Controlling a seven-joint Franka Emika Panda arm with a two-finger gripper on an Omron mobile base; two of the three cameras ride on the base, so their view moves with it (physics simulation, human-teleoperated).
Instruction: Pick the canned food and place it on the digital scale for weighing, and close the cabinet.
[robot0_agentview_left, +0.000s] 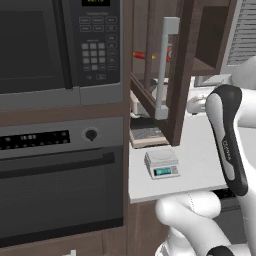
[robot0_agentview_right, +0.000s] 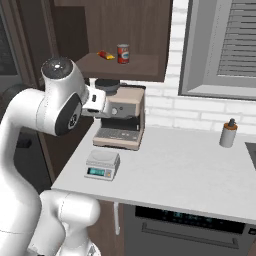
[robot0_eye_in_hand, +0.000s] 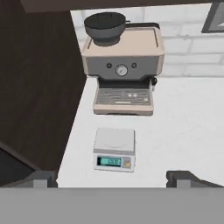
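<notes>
Gripper (robot0_eye_in_hand: 112, 177) jaws spread wide, holding nothing, hovering above the counter (robot0_eye_in_hand: 183, 127). Just ahead sits the digital scale (robot0_eye_in_hand: 114, 148), platform bare. Behind it the coffee machine (robot0_eye_in_hand: 124, 70). Farther up, the canned food (robot0_agentview_right: 123, 53) stands on the shelf inside the cabinet (robot0_agentview_left: 176, 75), door open. Nothing done yet: pick, place, close all remain.

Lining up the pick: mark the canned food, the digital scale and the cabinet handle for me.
canned food (robot0_agentview_right: 123, 53), right base view, red side.
digital scale (robot0_eye_in_hand: 114, 141), hand view, flat platform.
cabinet handle (robot0_agentview_left: 162, 70), left base view, middle of the bar.
</notes>
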